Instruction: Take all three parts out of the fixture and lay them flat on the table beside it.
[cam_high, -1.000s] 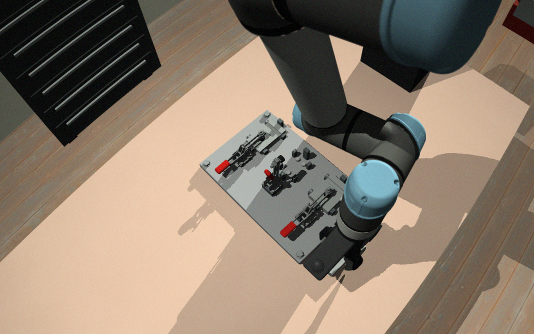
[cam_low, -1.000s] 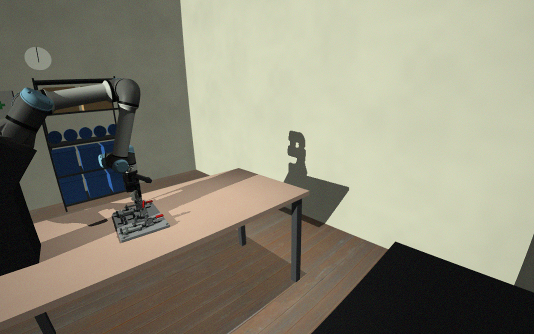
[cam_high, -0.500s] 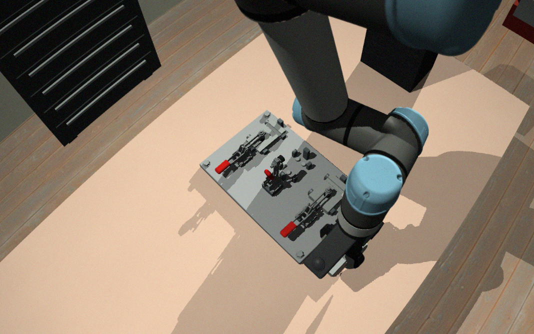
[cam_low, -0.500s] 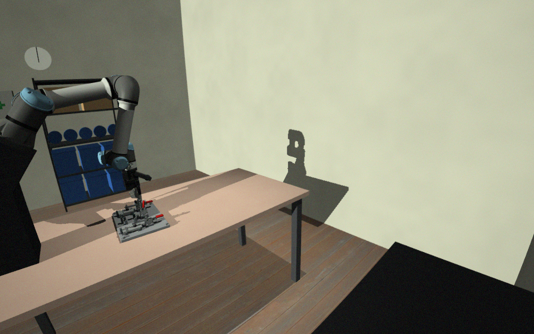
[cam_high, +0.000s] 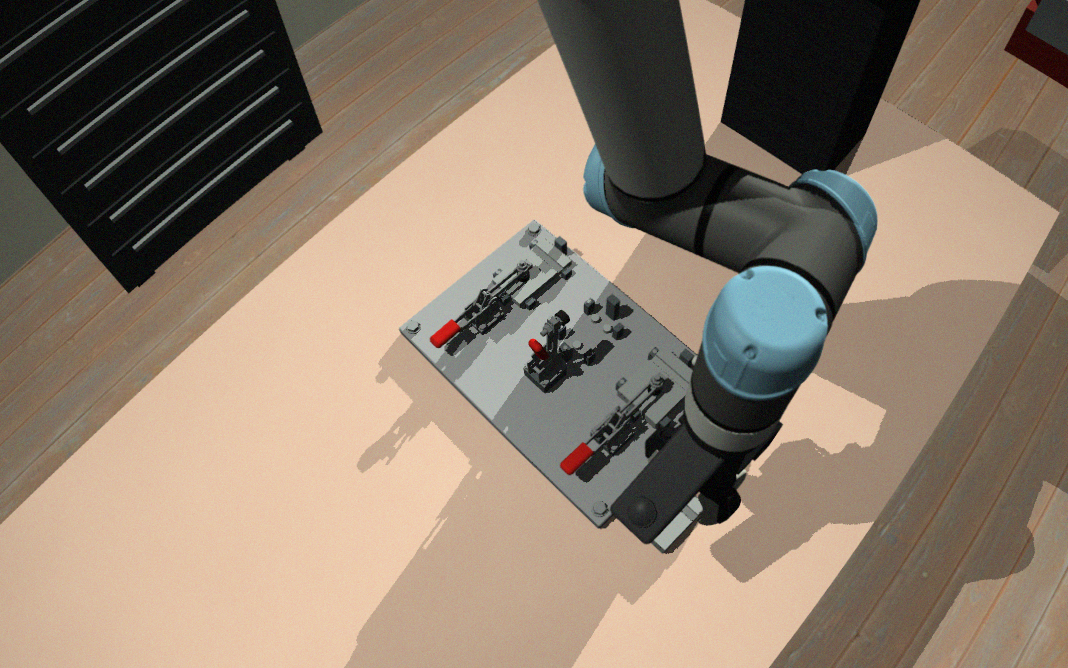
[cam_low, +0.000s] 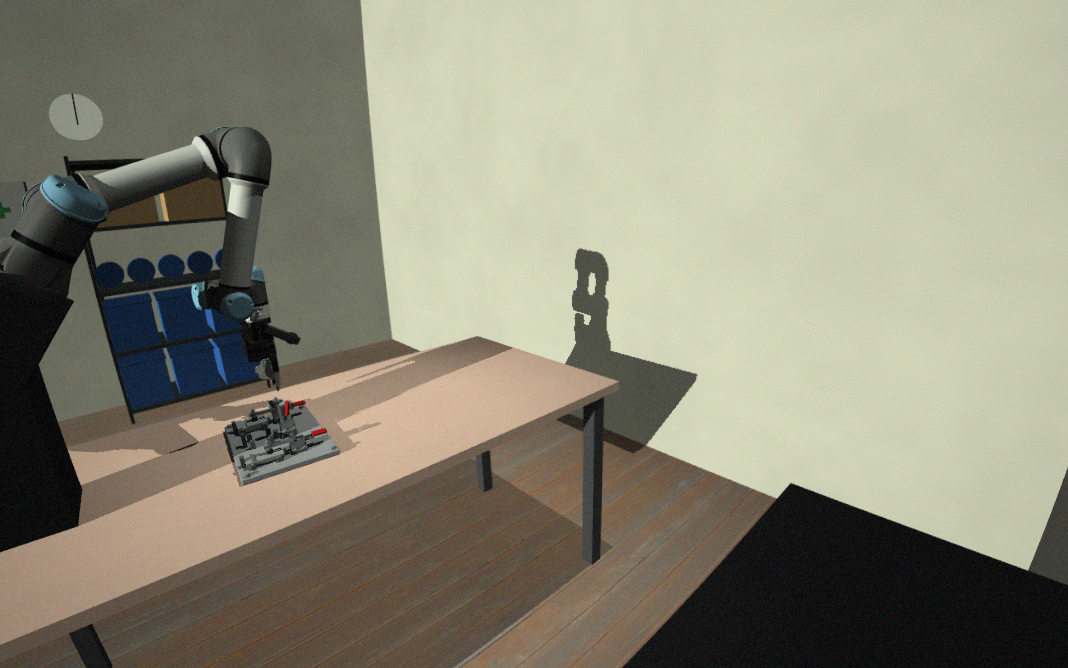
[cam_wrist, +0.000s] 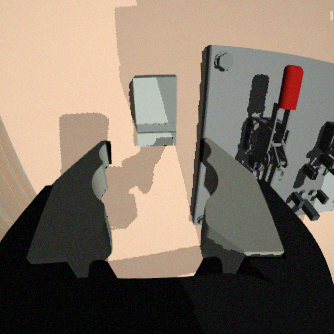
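The grey fixture plate carries three red-handled toggle clamps. A pale grey stepped block lies on the table just beside the plate's corner, apart from it. My gripper is open and empty, raised above the table, with the block beyond and below the fingertips. In the top view the arm hides the fingers. Pale bars sit by the left clamp. Similar pale pieces show by the right clamp, partly hidden. The middle station shows pins and small blocks, with no part visible on them.
A thin dark sliver shows on the table behind the plate; I cannot tell what it is. The right clamp's red handle and the middle clamp's upright handle stand near the arm. A table edge runs along the front.
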